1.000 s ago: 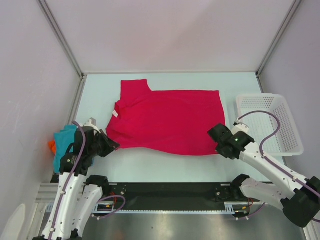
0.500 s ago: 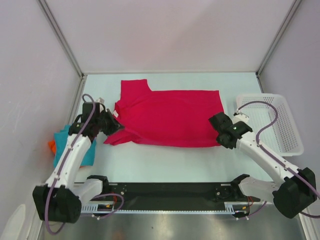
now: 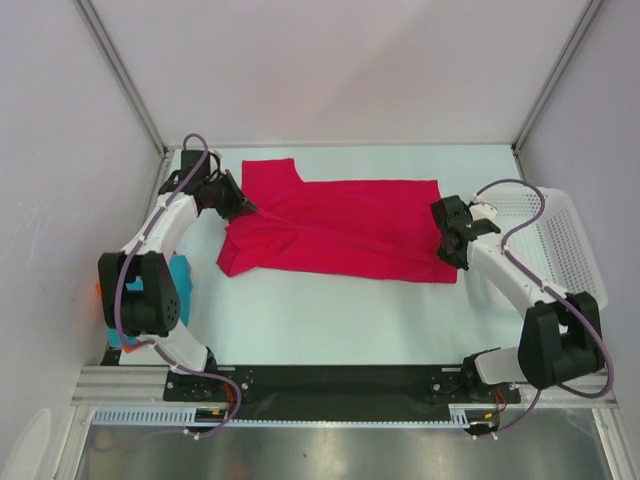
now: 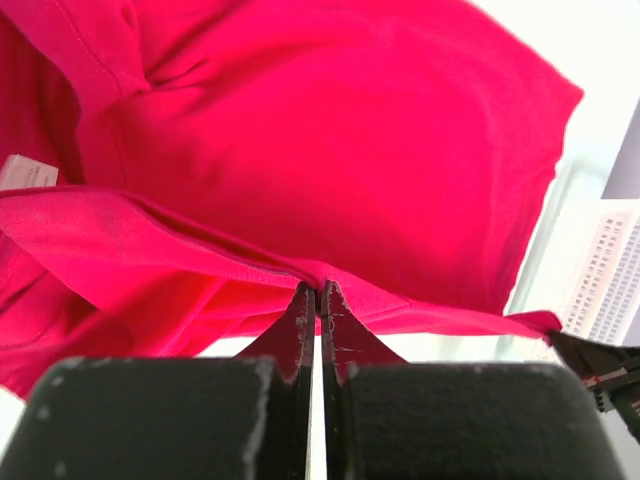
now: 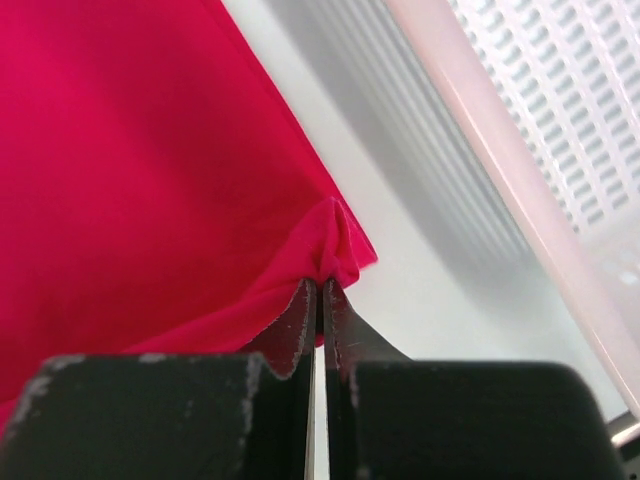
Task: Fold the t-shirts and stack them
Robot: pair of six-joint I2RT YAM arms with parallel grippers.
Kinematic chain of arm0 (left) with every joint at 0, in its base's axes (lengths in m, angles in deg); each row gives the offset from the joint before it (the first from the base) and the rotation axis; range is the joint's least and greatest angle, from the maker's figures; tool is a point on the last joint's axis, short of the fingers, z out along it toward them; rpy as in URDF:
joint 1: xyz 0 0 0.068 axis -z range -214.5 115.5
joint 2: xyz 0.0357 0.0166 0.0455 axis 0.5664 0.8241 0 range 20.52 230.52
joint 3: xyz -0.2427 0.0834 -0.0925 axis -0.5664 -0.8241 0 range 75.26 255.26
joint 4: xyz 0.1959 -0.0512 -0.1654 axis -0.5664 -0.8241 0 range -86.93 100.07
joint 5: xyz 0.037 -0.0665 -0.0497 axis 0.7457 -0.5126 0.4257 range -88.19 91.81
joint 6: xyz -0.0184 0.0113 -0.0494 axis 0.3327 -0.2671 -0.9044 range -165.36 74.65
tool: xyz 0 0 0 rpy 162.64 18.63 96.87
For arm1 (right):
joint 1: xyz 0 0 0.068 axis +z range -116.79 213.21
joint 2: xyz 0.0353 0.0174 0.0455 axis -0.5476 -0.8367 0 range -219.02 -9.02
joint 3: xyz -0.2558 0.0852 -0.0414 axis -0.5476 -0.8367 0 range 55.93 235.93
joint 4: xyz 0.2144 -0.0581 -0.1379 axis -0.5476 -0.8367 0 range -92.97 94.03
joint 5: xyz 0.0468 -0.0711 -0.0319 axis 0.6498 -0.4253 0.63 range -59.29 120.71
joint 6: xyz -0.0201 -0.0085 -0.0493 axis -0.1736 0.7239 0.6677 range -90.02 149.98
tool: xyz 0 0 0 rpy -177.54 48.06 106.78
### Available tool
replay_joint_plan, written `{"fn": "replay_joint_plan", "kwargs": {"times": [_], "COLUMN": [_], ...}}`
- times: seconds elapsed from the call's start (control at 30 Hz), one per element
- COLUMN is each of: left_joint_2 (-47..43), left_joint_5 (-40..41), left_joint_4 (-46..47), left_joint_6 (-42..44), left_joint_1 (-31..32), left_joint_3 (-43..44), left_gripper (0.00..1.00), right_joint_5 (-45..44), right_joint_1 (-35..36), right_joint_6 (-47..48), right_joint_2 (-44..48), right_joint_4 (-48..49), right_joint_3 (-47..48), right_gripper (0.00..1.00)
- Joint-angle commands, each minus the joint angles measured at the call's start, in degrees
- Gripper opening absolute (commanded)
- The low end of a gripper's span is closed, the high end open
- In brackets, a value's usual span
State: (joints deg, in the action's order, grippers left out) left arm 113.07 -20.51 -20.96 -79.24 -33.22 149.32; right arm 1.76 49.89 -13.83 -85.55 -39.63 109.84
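1. The left hand (image 4: 318, 290) is pinched tight on a fold of the crimson-pink t-shirt (image 3: 340, 215). The cloth bunches right at its fingertips, at the collar-and-sleeve end.
2. The right hand (image 5: 320, 285) is likewise closed hard on a small gathered corner of the same shirt, at the hem end.
3. Between the two hands a raised ridge of cloth runs taut and nearly straight. My reading is that both ends are held so the lifted edge does not sag and can be carried across the shirt as one clean lengthwise fold.
4. Below that ridge the rest of the shirt lies spread on the desk (image 3: 330, 320), with one sleeve sticking out just beyond the left hand.
5. Just outside the right hand stands the white mesh basket (image 3: 565, 250), near the pinched corner but apart from it. A wide swing on that side could brush its rim.
6. Well behind the left hand, down beside the left arm (image 3: 150, 240), lies the teal-blue t-shirt (image 3: 183, 290), with a sliver of the orange t-shirt (image 3: 101, 290) at its outer edge. They probably wait there for their turn.
7. That arm covers most of those two shirts, so I cannot tell whether they are folded.
8. How many layers each hand grips is hidden inside the bunched cloth. A white label (image 4: 25, 172) off to the left hand's side is too blurred to read
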Motion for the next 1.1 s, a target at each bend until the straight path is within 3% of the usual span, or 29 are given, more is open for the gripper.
{"fn": "replay_joint_plan", "kwargs": {"times": [0.0, 0.53, 0.63, 0.73, 0.87, 0.9, 1.07], "left_joint_2": [2.54, 4.3, 4.65, 4.83, 3.96, 3.34, -3.07], "left_joint_5": [-2.55, -1.67, -1.84, -2.54, -4.22, -4.13, -2.29], "left_joint_4": [0.09, 0.18, 0.18, -0.17, -0.97, -0.97, -1.05], "left_joint_6": [1.63, 2.78, 3.04, 3.91, 5.24, 5.5, 4.89], "left_joint_1": [-1.01, -3.21, -3.3, -3.48, -4.0, -4.0, -4.0], "left_joint_3": [2.93, 2.4, 2.4, 2.23, 1.35, 0.13, -4.62], "left_gripper": [0.0, 0.0, 0.0, 0.02, 0.25, 0.41, 0.84], "right_joint_5": [0.47, 1.0, 1.53, 2.49, 3.64, 3.64, 3.37], "right_joint_1": [-1.39, -2.8, -3.33, -3.42, -3.15, -3.07, -2.54], "right_joint_6": [5.31, 10.24, 10.59, 10.68, 10.41, 10.5, 11.12], "right_joint_2": [-5.02, -19.43, -21.63, -22.25, -21.65, -21.47, -19.54], "right_joint_4": [4.37, 7.27, 7.01, 7.53, 8.24, 8.33, 8.24], "right_joint_3": [4.53, 14.47, 15.96, 15.79, 15.0, 14.91, 14.47], "right_gripper": [0.0, 0.0, 0.06, 0.28, 0.36, 0.37, 0.4]}}
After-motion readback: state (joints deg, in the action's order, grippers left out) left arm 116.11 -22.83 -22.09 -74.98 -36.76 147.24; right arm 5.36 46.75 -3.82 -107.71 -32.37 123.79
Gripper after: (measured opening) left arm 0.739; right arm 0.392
